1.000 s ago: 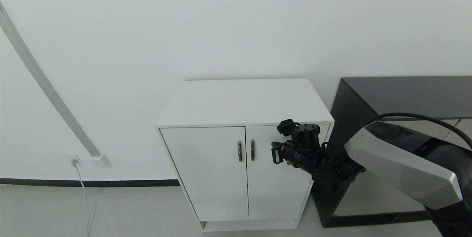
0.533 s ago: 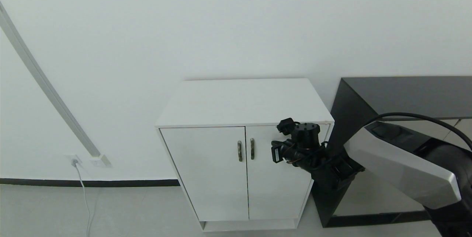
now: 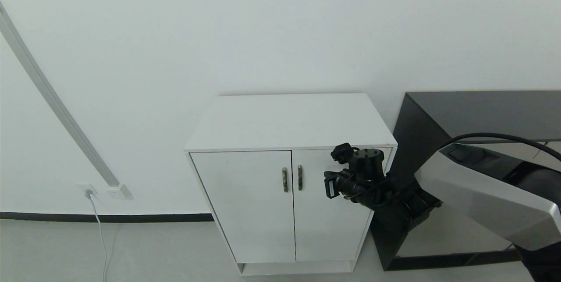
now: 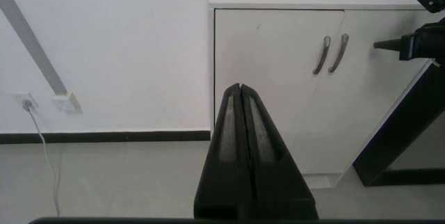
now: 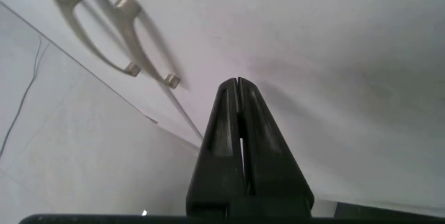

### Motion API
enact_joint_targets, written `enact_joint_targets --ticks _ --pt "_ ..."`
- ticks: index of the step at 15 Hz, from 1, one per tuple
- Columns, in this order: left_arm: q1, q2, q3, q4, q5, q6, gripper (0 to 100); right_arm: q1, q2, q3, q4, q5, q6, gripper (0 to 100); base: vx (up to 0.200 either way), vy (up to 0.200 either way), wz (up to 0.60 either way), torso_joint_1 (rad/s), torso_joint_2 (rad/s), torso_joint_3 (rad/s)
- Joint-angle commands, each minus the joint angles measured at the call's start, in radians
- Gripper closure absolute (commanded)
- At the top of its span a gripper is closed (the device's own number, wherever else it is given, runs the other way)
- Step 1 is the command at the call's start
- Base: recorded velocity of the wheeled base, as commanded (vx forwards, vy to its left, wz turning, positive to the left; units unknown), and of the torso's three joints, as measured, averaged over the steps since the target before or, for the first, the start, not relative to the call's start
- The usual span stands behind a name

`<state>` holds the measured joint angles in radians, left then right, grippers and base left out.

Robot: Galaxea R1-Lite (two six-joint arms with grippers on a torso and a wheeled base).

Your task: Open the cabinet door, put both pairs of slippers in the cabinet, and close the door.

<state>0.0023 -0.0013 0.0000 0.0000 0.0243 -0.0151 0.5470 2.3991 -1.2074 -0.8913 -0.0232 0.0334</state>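
Both doors (image 3: 245,203) of the cabinet (image 3: 287,119) are shut. The right pincer (image 5: 238,83), closed on nothing, hangs near the right handle (image 3: 300,178), on its right; the left pincer (image 4: 240,88) is closed too.

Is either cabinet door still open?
No, the left door and right door both lie flush against the white cabinet.

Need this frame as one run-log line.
phase: post-close | cabinet doors: both closed | right gripper: shut, near handles, apart from them | left gripper: shut, back from doors
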Motion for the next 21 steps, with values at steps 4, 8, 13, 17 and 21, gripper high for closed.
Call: enact_joint_targets --ticks 4,8,13,17,21 --pt "0.001 0.001 0.0 0.0 0.0 0.0 100 0.028 -0.193 0.241 -0.078 0.0 -0.001 100 0.0 0.0 0.0 0.0 0.0 0.0" --pt "0.001 0.001 0.0 0.0 0.0 0.001 100 -0.03 -0.451 0.453 -0.098 -0.001 -0.001 100 0.0 0.0 0.0 0.0 0.0 0.0" --pt "0.001 0.001 0.0 0.0 0.0 0.001 100 -0.236 -0.75 0.678 -0.063 -0.03 -0.017 100 0.0 0.0 0.0 0.0 0.0 0.0" --pt "0.001 0.001 0.0 0.0 0.0 0.001 100 -0.354 -1.091 0.842 0.112 -0.037 -0.017 100 0.0 0.0 0.0 0.0 0.0 0.0" --pt "0.001 0.001 0.0 0.0 0.0 0.001 100 -0.363 -1.447 0.858 0.483 -0.035 -0.017 100 0.0 0.0 0.0 0.0 0.0 0.0"
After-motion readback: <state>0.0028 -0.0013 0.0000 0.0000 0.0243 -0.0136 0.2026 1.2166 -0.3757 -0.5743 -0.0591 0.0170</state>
